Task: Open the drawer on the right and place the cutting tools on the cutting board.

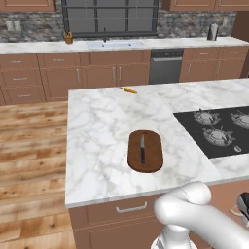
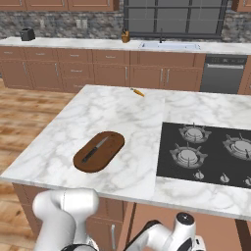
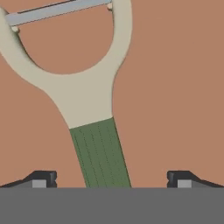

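Note:
Seen close in the hand view, the peeler lies flat on the reddish-brown floor of the drawer, its pale Y-shaped head pointing away and its green handle towards me. My gripper is open, one fingertip on each side of the green handle and apart from it. In the left base view the gripper hangs low at the right edge, below the counter. The knife rests along the middle of the dark brown cutting board on the marble island.
A small orange carrot lies at the island's far edge. A black cooktop is set into the island right of the board. A shut drawer front with a curved silver handle sits below the board.

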